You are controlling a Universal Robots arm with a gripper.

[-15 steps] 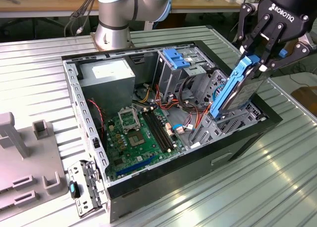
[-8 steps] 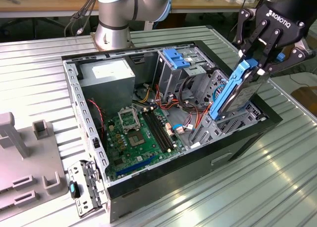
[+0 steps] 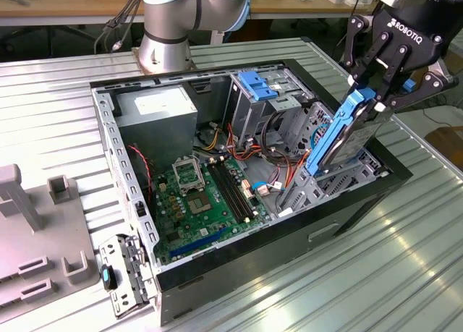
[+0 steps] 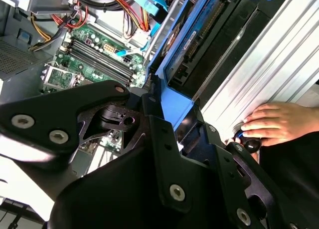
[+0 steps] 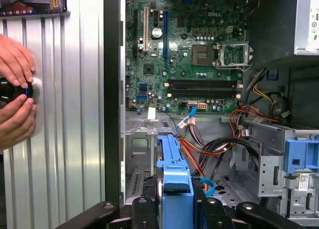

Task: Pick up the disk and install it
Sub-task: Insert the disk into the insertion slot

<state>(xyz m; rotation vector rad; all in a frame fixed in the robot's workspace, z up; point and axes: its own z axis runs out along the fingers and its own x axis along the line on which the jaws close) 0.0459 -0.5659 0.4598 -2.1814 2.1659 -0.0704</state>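
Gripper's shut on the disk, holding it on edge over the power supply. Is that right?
The place is wrong. The gripper is shut on the disk, held on edge, over the drive bay at the exterior view's right end of the case, as the exterior view shows.

I have the pincer [image 3: 370, 104] clamped on the disk [image 3: 341, 137], which stands tilted over the bay at the case corner on the exterior view's right.

Obstacles around that bay:
- The orange and black cable bundle [image 5: 212, 148] lies just beside the disk.
- The grey drive cage [image 3: 253, 108] stands beyond the cables.
- The black case wall [image 5: 112, 89] borders the bay on its outer side.
- A person's hands [image 5: 16, 64] rest on the tabletop [image 3: 347, 274] outside that wall.

Open room lies above the motherboard [image 3: 199, 202], between the power supply [image 3: 155, 111] and the cables.
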